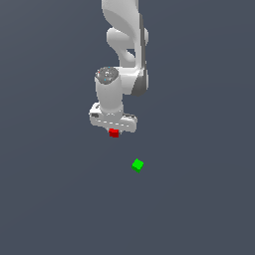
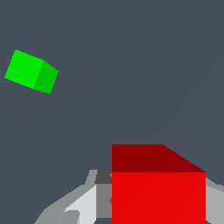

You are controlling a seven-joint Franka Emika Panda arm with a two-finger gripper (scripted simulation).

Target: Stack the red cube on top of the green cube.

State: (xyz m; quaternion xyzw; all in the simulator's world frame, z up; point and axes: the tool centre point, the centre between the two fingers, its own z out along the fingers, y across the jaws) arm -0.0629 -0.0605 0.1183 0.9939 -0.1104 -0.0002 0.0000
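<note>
In the exterior view the white arm reaches down with its pincer point(image 1: 114, 130) closed on the red cube point(image 1: 114, 133), which sits between the fingers just under the hand. The wrist view shows the fingers point(image 2: 83, 203) flanking that cube point(image 2: 158, 192). Toward the exterior view's right, apart from it, the green cube point(image 1: 137, 165) lies alone on the grey table point(image 1: 199, 199), turned at an angle.

The small, plain bright-red cube point(image 1: 114, 133) sits square-on just under the white robot hand. The same-sized bright-green cube point(image 1: 138, 165) lies apart from it on the grey worktop, turned at an angle, toward the exterior view's right.
</note>
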